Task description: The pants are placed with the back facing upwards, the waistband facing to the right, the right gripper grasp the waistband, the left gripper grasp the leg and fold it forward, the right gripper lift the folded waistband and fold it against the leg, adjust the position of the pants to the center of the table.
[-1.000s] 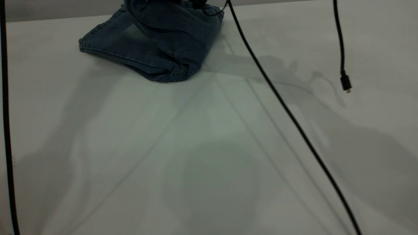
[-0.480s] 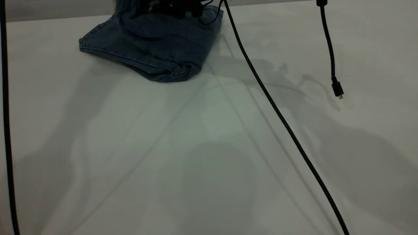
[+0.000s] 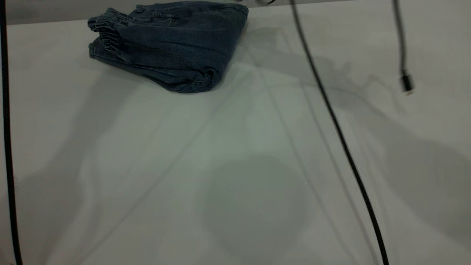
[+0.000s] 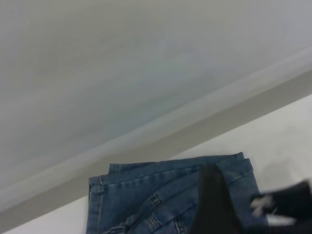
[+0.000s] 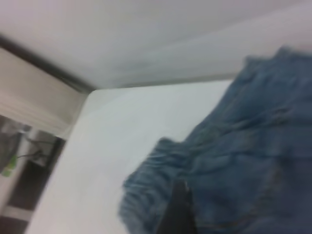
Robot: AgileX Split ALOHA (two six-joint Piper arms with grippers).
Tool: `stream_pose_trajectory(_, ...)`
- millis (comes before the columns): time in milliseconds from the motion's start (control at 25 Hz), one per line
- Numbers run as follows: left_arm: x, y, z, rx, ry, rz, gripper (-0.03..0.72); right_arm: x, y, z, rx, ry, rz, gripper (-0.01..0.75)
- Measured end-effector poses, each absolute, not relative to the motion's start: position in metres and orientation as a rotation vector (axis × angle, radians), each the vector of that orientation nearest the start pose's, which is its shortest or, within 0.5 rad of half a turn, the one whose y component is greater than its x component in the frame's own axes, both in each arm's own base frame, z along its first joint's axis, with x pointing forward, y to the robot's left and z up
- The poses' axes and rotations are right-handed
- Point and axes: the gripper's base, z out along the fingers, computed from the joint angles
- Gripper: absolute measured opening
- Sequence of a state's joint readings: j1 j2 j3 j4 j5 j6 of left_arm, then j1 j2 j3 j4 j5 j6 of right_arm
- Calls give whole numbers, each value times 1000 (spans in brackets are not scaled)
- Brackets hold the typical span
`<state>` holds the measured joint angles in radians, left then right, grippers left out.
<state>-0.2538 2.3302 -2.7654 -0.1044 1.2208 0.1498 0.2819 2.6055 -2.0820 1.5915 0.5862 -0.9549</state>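
The dark gripper that was pressing on the pants point(image 3: 167, 44) a moment ago is gone from the exterior view — the pants are lying folded at the table's point(image 3: 235, 165) far left edge, elastic waistband on top. Neither gripper's fingers are showing clearly — I can't tell their state.

Little of robot visible. Exterior view: thin black cable point(image 3: 342, 140) running diagonally, second black cable point(image 3: 7, 147) along left edge, short dangling lead point(image 3: 401, 44) ending in small dark plug point(image 3: 407, 84). Left wrist view: dark flat black finger point(image 4: 213, 204), black part with white marking point(image 4: 285, 204). Right wrist view: one dark finger point(image 5: 178, 212).
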Motion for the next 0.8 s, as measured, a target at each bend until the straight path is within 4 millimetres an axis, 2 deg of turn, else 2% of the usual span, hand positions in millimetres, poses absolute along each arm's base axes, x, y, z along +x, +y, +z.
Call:
stream_pose_trajectory(280, 480, -134, 387, 466, 2223, -186, 428, 543, 122, 162, -135, 2202, 945, 559)
stream_pose_trajectory(440, 481, -134, 385, 467, 2226, -190, 428, 539, 83, 195, -223, 2281, 776, 559)
stream_pose_trajectory(600, 484, -136, 379, 469, 2237, -198, 428, 530, 70, 233, -359, 2361, 601, 559)
stream_pose_trajectory(800, 491, -137, 365, 472, 2265, -197, 428, 523, 59, 276, -414, 2388, 401, 559)
